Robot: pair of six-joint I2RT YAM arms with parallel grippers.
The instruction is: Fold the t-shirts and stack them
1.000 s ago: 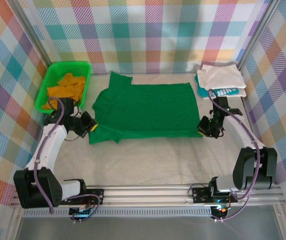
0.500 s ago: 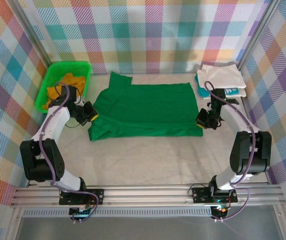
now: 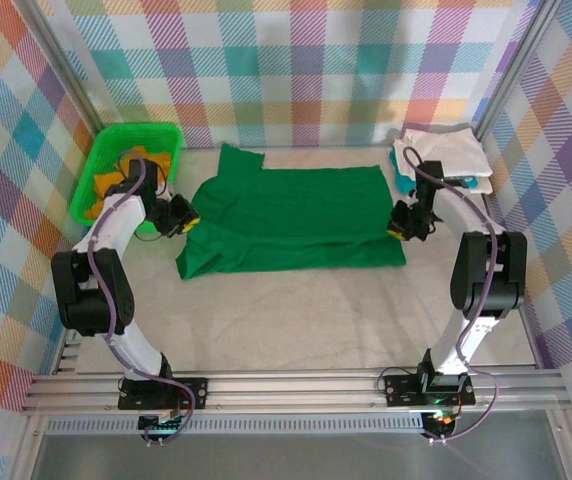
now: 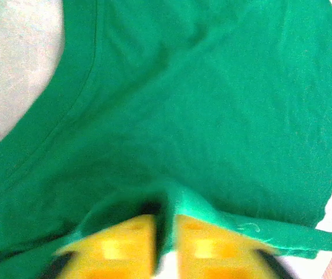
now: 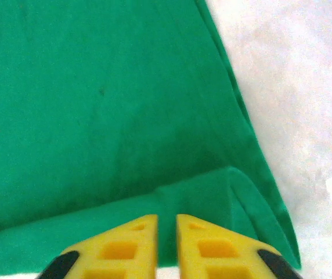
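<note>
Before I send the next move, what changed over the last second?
The left gripper and right gripper, jaws shut on the dark green t-shirt's side edges, both travelled toward the far wall, carrying the pinched cloth with them. The shirt's far edge, the basket with the orange t-shirt and the white t-shirt stayed put.

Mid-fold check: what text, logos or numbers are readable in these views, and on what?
White lettering on the teal t-shirt, under the white t-shirt: too small and partly covered to read.
Dark green t-shirt: no print visible in the top or wrist views.
Green basket: no label visible.
</note>
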